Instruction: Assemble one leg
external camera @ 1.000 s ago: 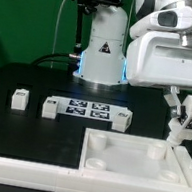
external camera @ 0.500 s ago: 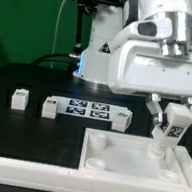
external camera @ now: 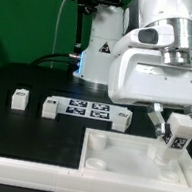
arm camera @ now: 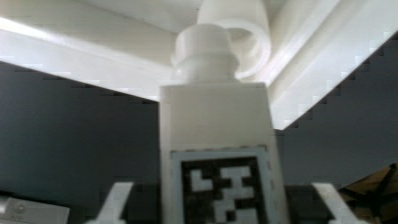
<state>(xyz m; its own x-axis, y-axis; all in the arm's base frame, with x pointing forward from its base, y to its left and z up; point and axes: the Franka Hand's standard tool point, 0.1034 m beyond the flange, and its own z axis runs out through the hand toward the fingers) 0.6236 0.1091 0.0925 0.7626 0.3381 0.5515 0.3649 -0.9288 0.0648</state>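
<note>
The white panel [external camera: 123,162] lies on the black bench [external camera: 38,125] at its near edge. The leg [external camera: 180,134] hangs over the panel's far corner on the exterior view's right, with the fingers [external camera: 157,118] clamped on it. Beyond lie the marker board [external camera: 86,111] and a small block [external camera: 20,97], with a green curtain [external camera: 21,16] behind. Both views show both fingers [arm camera: 121,205] flanking the leg [arm camera: 217,120].

Exterior view: off arm, slightly raised, facing across table [external camera: 27,72] toward robot base [external camera: 102,46]; middle distance, whole work area seen. Wrist view: very close, looking along leg [arm camera: 217,130] toward panel [arm camera: 71,55]. Shared: leg [external camera: 182,129], fingers, panel [external camera: 119,157] corner.
</note>
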